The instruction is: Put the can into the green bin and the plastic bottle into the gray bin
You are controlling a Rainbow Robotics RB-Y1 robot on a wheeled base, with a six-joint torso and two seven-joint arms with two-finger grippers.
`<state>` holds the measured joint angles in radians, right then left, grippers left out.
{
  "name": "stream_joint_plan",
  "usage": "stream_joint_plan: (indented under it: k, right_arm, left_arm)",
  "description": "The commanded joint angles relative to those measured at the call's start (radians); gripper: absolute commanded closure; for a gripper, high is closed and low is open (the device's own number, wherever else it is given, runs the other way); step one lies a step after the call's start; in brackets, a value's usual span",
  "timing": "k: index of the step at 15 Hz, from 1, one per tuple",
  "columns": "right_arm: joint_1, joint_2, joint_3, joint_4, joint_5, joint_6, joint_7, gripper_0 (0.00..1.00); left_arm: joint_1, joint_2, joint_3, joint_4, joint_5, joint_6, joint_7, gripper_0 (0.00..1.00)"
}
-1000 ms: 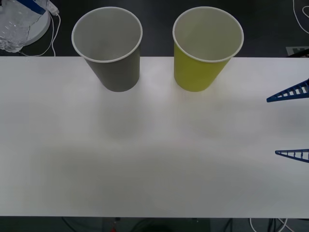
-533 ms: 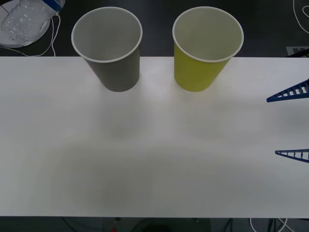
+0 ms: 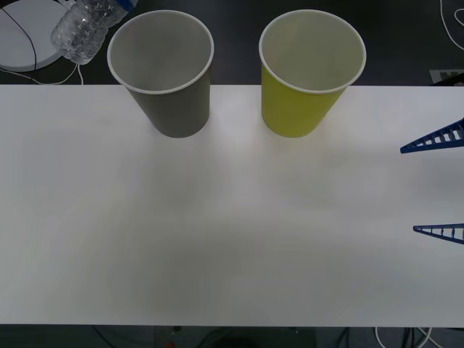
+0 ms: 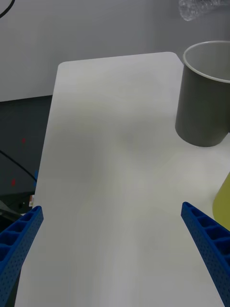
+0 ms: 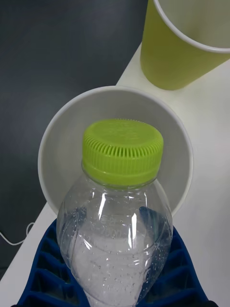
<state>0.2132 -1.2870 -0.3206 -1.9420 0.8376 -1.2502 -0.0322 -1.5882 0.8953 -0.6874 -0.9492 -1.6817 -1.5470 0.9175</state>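
Note:
The plastic bottle [image 3: 82,32], clear with a lime-green cap [image 5: 122,151], hangs in the air just left of the gray bin [image 3: 161,65]. My left gripper [image 5: 115,273] is shut on its body, and its blue fingers [image 5: 43,259] show on both sides. In the left wrist view the cap points over the gray bin's rim [image 5: 48,144]. The green bin [image 3: 312,69] stands to the right of the gray one at the table's far edge. My right gripper [image 3: 438,185] waits open at the table's right side, nothing between its fingers [image 4: 203,235]. The can is out of view.
Off the table's far left lies a white round disc [image 3: 22,36] with a cable across it. The white table [image 3: 232,232] stretches bare in front of both bins. Cables lie on the dark floor at the right [image 3: 449,18].
The left gripper has carried the bottle to the right, from over the white disc to beside the gray bin's rim. The right gripper and both bins have not moved.

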Motion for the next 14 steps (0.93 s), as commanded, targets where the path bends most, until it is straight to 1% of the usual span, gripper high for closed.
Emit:
stream_joint_plan:
  k: [1, 5, 8, 14]
  right_arm:
    - [0.0, 0.0, 0.0, 0.0, 0.0, 0.0, 0.0, 0.0]
    - [0.0, 0.0, 0.0, 0.0, 0.0, 0.0, 0.0, 0.0]
    - [0.0, 0.0, 0.0, 0.0, 0.0, 0.0, 0.0, 0.0]
    - [0.0, 0.0, 0.0, 0.0, 0.0, 0.0, 0.0, 0.0]
  left_arm:
    - [-0.023, -0.055, 0.0, 0.038, -0.053, 0.008, -0.008, 1.0]
    - [-0.061, -0.138, 0.0, 0.138, -0.081, 0.019, -0.022, 1.0]
    - [-0.075, -0.177, 0.0, 0.181, -0.098, 0.033, -0.031, 1.0]
    - [-0.075, -0.193, 0.0, 0.181, -0.113, 0.041, -0.035, 1.0]
